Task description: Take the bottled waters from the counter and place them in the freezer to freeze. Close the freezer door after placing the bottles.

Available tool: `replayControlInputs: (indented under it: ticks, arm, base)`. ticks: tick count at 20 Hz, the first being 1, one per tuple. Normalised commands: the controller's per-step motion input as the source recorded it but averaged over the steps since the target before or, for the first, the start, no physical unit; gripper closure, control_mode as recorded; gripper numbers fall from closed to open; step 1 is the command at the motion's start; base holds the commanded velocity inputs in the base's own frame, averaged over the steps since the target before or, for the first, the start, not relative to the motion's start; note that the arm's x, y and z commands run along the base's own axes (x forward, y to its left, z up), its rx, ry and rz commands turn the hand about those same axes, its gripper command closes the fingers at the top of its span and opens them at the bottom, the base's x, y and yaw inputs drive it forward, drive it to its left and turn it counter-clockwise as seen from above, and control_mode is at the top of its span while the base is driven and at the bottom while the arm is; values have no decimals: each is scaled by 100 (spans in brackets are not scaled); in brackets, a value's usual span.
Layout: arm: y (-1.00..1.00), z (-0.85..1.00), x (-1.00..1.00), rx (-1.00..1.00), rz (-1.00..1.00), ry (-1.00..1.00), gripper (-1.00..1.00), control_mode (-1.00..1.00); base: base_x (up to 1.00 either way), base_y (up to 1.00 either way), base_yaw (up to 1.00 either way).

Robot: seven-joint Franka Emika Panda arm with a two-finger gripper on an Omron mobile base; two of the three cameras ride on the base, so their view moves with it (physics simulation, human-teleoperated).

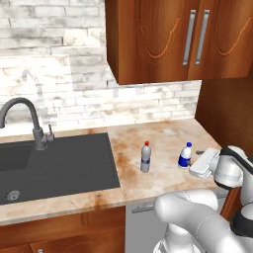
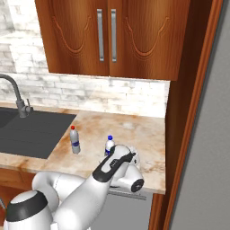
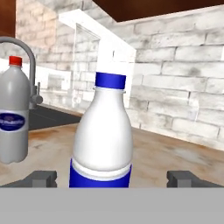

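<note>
Two bottled waters stand upright on the marbled counter point(image 1: 163, 131). The greyish one with a red cap point(image 1: 145, 157) point(image 2: 74, 140) point(image 3: 13, 114) is nearer the sink. The blue-capped one point(image 1: 185, 155) point(image 2: 109, 144) point(image 3: 103, 135) stands to its right. My gripper point(image 1: 196, 160) point(image 3: 113, 178) is open and level with the blue-capped bottle. In the hand view that bottle stands between the two fingertips point(image 3: 41, 178), touching neither. A plain grey face of the freezer point(image 2: 209, 134) runs along the right edge of the right base view. The freezer door is out of view.
A black sink point(image 1: 59, 163) with a dark faucet point(image 1: 29, 116) lies left of the bottles. Wooden wall cabinets point(image 1: 173, 39) hang above the counter. A tall wooden panel point(image 2: 184, 112) ends the counter on the right. The brick wall stands behind.
</note>
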Motion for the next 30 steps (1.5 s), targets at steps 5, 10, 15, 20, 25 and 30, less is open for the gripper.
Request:
replayControlInputs:
  ticks: [5,10,15,20,25,30]
  arm:
    - [0,0,5,0,0,0,-100,-100]
    - [8,0,3,0,0,0,-100,-100]
    - [19,0,1,0,0,0,-100,-100]
    - [14,0,4,0,0,0,-100,-100]
    - [9,0,19,0,0,1,-100,-100]
    - [10,0,19,0,0,1,-100,-100]
  base:
    - [0,0,0]
    - [0,0,0]
    - [0,0,0]
    - [0,0,0]
    - [0,0,0]
    - [0,0,0]
